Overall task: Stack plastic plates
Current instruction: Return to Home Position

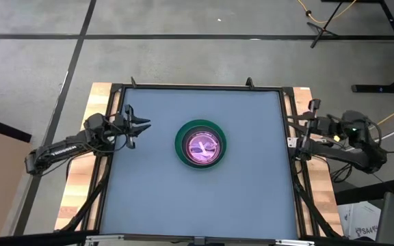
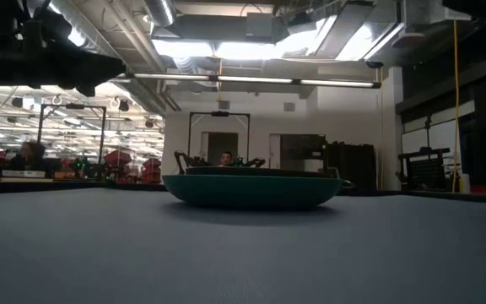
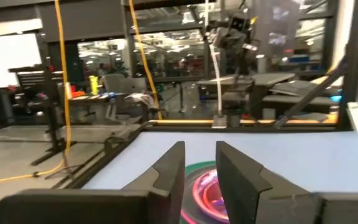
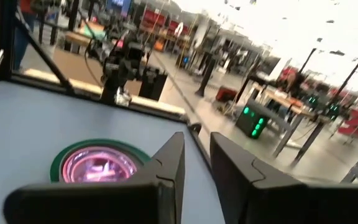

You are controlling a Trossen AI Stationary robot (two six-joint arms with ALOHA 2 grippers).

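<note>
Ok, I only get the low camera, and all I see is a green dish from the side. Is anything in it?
Observer: Yes. From above, the green plate has a see-through pink plate lying topmost in its middle.
Operator: Where are the arms' ends? I can't find them.
Observer: The left end effector is just inside the table's left edge, open and empty, pointing toward the plates.
Operator: And the other one?
Observer: The right end effector is just off the table's right edge, open and empty too.
</note>
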